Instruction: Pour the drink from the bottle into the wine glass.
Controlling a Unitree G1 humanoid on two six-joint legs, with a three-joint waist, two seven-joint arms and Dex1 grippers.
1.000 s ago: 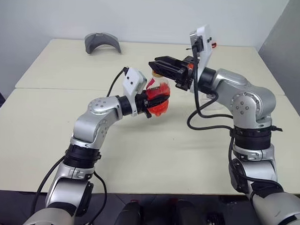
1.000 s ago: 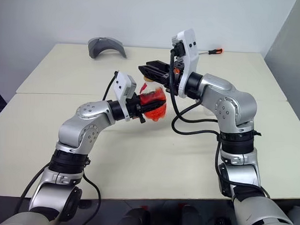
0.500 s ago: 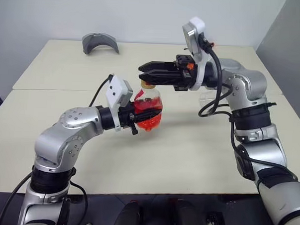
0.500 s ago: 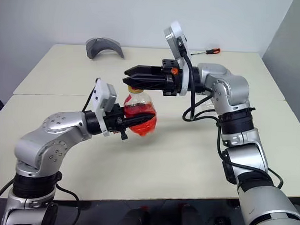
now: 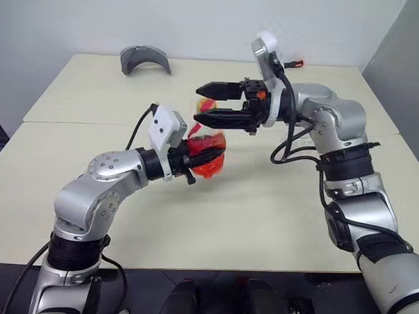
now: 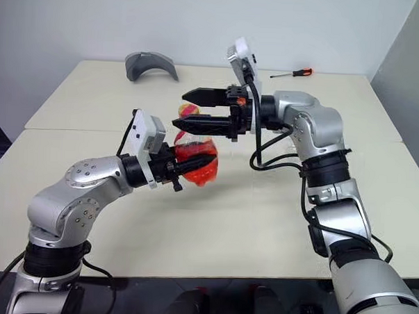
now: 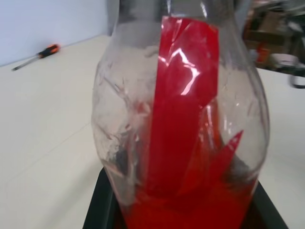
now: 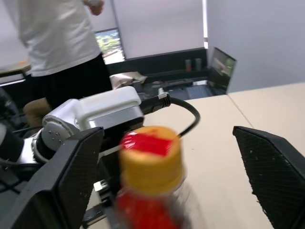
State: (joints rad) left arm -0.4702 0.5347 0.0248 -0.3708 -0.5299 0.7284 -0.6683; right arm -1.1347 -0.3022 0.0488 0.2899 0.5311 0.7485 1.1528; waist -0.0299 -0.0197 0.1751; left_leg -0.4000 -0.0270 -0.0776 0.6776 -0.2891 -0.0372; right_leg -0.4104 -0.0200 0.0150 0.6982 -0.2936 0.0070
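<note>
Your left end effector (image 5: 193, 155) grips the bottle (image 5: 208, 146) mid-frame, steadying it; right end effector (image 5: 206, 101) spreads wide around the yellow cap (image 8: 151, 152), likely for uncapping.

You are working in what looks like a robotics lab or test room. Two plain cream tables (image 5: 80, 89) stand pushed together against a bare pale wall (image 5: 202, 17), with almost nothing on them: a grey curved plastic part (image 5: 144, 59) at about eleven o'clock and an orange-handled screwdriver (image 6: 294, 73) at about one o'clock. From the right wrist view you see a person in a white shirt (image 8: 57, 33) standing by, blinds at the windows (image 8: 157, 24) and cluttered dark benches (image 8: 157, 78).
</note>
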